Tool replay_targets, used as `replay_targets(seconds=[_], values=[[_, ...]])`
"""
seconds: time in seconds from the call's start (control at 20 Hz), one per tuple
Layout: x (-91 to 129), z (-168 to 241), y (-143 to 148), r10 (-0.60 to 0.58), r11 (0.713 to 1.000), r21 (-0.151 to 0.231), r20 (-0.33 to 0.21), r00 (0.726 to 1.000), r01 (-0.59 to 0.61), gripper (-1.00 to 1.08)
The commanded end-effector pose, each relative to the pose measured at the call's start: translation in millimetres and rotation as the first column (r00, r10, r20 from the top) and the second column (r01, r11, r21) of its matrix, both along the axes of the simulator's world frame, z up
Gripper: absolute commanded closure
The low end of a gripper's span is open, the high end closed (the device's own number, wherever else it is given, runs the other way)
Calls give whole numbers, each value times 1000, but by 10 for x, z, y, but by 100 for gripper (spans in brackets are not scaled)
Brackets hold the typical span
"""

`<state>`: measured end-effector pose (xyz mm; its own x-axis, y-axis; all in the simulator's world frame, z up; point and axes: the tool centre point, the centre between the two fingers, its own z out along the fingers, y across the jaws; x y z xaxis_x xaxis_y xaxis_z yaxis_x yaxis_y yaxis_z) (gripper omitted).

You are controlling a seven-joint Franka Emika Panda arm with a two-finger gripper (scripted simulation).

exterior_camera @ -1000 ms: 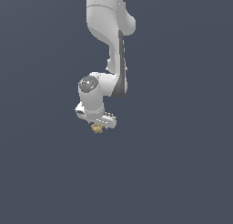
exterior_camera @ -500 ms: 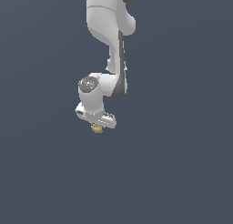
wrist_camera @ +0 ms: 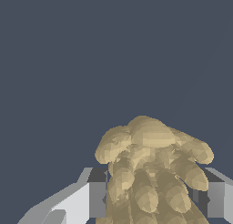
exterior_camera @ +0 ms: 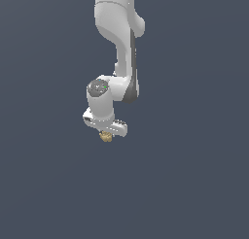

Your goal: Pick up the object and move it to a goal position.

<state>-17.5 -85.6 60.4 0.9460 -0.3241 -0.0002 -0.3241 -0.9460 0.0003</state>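
Observation:
The object point(exterior_camera: 105, 136) is a small tan-yellow knobbly clump, hanging just under the white gripper point(exterior_camera: 105, 134) in the exterior view. It is in the lower middle of the wrist view point(wrist_camera: 152, 170), where it sits between the two fingers point(wrist_camera: 95, 198), which press on its two sides. The gripper is shut on it and holds it in the air, at the end of the white arm point(exterior_camera: 119, 48) that comes down from the top of the exterior view. The fingertips show on both sides of the clump.
A plain dark grey-blue surface point(exterior_camera: 194, 175) fills the background in both views. No other objects, edges or goal marker show.
The arm and the held clump have shifted only very slightly, if at all; the grip is unchanged.

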Motion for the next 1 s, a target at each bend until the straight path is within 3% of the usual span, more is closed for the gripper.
replay_targets(seconds=[0.0, 0.95], values=[[46, 112, 124, 1, 1000, 0, 1, 1000, -1, 108], [632, 1528, 1655, 1, 1000, -1, 1, 1000, -1, 108]])
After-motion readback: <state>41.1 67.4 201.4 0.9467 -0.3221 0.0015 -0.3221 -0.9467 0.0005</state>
